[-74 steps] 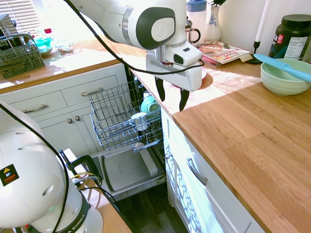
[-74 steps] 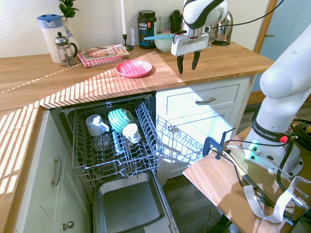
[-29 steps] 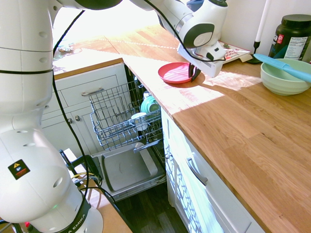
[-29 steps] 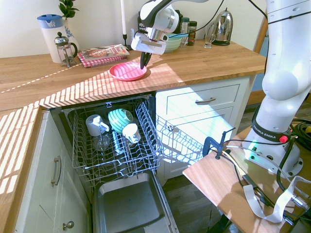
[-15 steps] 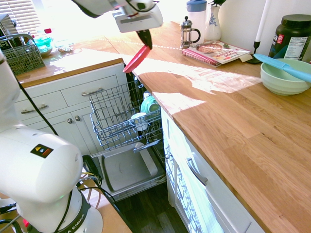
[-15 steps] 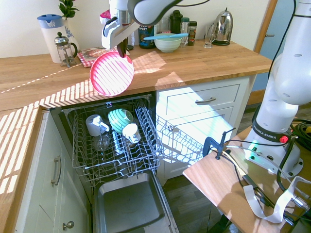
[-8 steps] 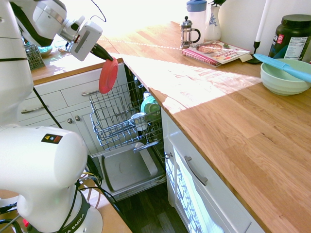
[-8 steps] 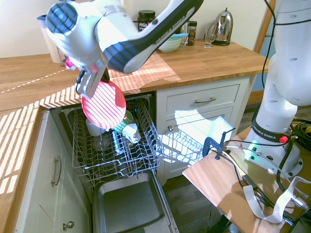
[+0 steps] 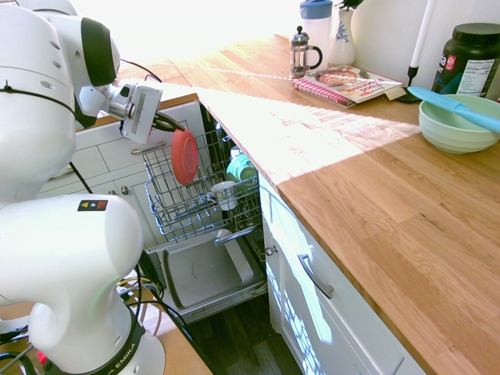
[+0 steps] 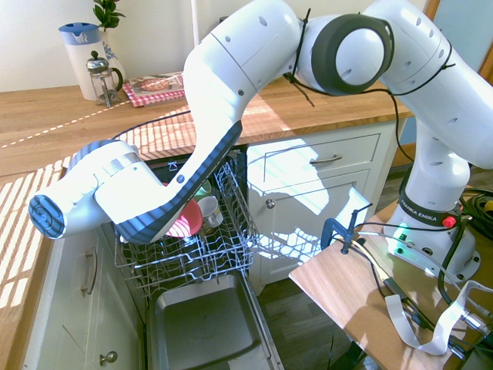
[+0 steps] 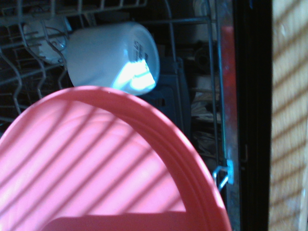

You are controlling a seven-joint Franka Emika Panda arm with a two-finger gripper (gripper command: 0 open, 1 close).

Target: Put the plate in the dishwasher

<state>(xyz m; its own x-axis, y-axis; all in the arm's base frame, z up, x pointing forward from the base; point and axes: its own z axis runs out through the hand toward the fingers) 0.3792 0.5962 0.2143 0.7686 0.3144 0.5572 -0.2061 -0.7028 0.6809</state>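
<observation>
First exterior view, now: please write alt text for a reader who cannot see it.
Robot gripper holds a red plate on edge at the open dishwasher's wire rack, left of a wooden counter.

From my station I count one plate (image 9: 184,157), one French press (image 9: 300,53), one pale green bowl (image 9: 455,129), one black tub (image 9: 466,61) and one blue-lidded pitcher (image 9: 316,25). On the far counter (image 10: 35,116) I also see one vase (image 9: 342,39) and one candle (image 9: 422,35).
</observation>
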